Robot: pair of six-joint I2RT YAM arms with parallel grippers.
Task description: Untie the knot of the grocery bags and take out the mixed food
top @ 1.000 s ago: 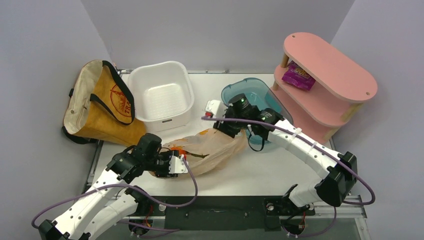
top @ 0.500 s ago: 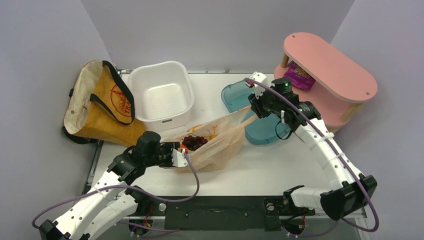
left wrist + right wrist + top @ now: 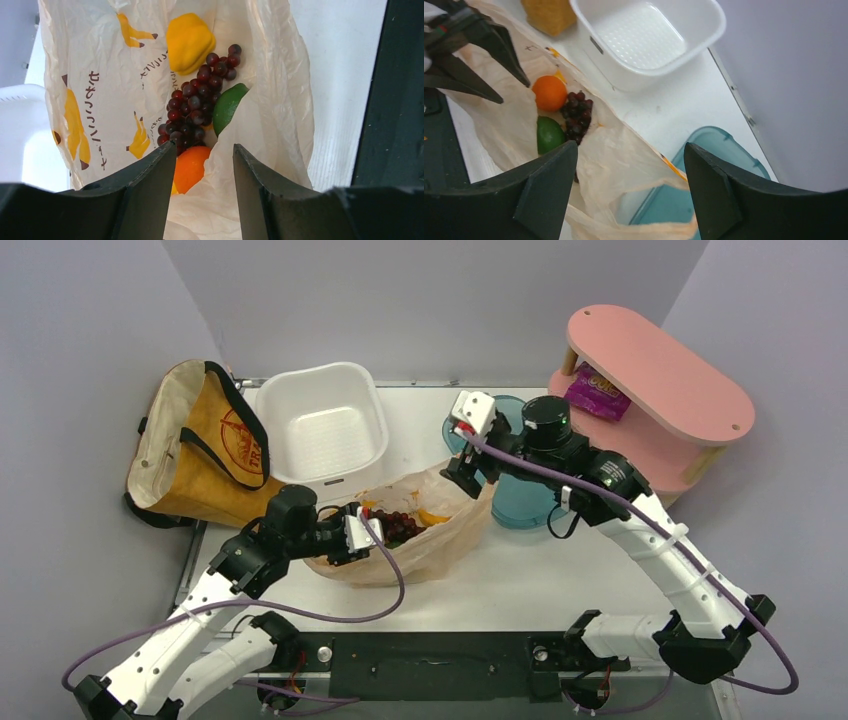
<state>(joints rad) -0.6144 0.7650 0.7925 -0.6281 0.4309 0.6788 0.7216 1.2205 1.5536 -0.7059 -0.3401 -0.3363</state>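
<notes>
- The thin peach plastic bag point(image 3: 440, 540) lay on the white table point(image 3: 560, 580) in the middle of the top view, with its mouth wide open and no knot visible.
- Inside the bag were dark red grapes point(image 3: 195, 105), and touching them an orange point(image 3: 192, 167), a green round fruit point(image 3: 227, 105) and a yellow pepper point(image 3: 189, 42).
- The left tool point(image 3: 204, 150) was at the left rim of the bag. Its fingers stood apart, not closed, and some crumpled plastic lay between them.
- The right tool point(image 3: 630, 145) hung over the upper right rim of the bag. Its fingers were spread wide and held nothing.
- The brown canvas tote point(image 3: 205, 455) with black straps stood at the left of the top view, leaning beside a white tub point(image 3: 322, 435). I could not see into it.
- A teal tub point(image 3: 520, 500) was just right of the plastic bag, partly under the right arm.
- A pink shelf point(image 3: 650, 370) stood at the upper right, with a purple packet point(image 3: 597, 392) on its middle level.
</notes>
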